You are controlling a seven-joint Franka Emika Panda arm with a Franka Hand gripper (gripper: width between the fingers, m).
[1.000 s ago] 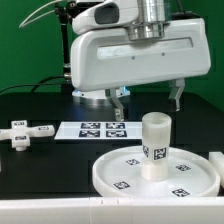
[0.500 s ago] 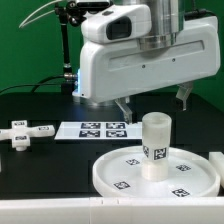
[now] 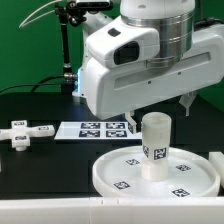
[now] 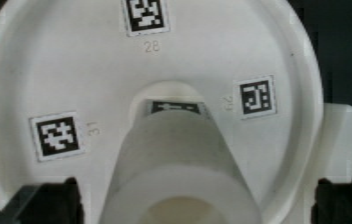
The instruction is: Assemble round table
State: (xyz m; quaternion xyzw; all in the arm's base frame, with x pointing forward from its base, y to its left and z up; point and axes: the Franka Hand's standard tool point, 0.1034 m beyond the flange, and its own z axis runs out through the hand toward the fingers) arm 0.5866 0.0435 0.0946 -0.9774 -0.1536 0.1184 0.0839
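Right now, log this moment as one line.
end effector: open, over leg | leg: upright at disc centre | disc: flat, rim up

- The leg [image 3: 154, 145] stands upright on the middle of the round disc [image 3: 108, 170] — the disc lies on the table [image 3: 40, 170], at the front.
- The marker board [image 3: 95, 129] lies behind the disc, toward the exterior view's left.
- The cross-shaped block [image 3: 22, 132] lies further left, apart from the marker board.
- The gripper [image 3: 157, 104] hangs above the leg.
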